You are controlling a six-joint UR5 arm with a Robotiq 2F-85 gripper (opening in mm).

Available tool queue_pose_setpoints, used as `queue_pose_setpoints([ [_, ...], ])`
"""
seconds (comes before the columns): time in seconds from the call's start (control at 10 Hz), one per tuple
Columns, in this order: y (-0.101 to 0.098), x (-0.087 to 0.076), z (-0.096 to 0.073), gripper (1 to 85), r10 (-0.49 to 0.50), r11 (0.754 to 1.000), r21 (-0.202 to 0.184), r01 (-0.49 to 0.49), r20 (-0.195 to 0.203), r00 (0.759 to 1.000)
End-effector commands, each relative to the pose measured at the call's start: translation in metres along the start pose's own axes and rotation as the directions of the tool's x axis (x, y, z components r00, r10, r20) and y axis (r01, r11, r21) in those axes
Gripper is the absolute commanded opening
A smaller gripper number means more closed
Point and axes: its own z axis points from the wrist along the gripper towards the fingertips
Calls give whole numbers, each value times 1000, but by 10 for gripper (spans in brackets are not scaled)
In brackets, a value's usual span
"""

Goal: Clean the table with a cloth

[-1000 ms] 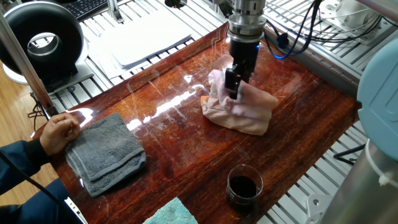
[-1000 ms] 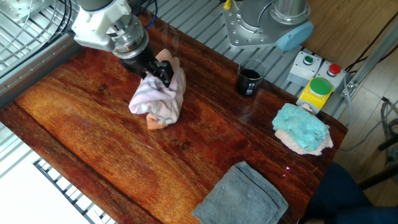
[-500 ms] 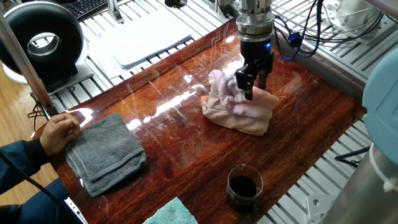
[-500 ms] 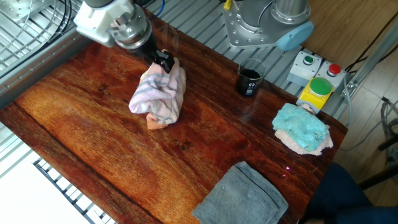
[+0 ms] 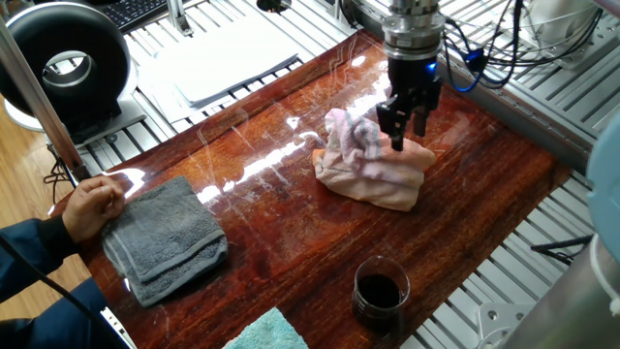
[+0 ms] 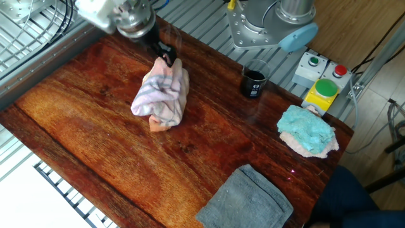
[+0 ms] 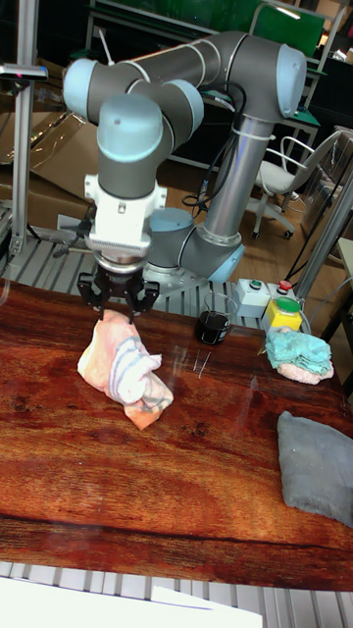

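Note:
The cloth, pale pink with faint stripes, lies in a crumpled heap on the glossy reddish-brown table. My gripper hangs just above the cloth's far upper edge. Its fingers are spread and point down, and nothing is held between them. The cloth rests on the wood by itself.
A folded dark grey towel lies near one table edge, with a person's hand beside it. A teal cloth and a cup of dark liquid stand on the table. A button box sits at a corner.
The gripper has lifted and drifted off the top of the cloth toward the table's far edge. The cloth stays heaped in the same spot.

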Motion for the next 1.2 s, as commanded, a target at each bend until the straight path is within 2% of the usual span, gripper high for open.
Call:
queue_pose_setpoints([
  [0.0,-6,-7,-8,353,64,998,-5,-64,106,992],
  [0.2,-13,-6,-12,257,77,997,0,-78,126,989],
  [0.4,-26,-8,-13,240,50,997,46,-57,135,990],
  [0.5,-31,-18,-14,227,35,997,66,-46,162,986],
  [0.6,-39,-24,-15,10,44,994,94,-61,177,983],
  [1.1,-22,-45,-16,10,41,999,11,-44,216,976],
])
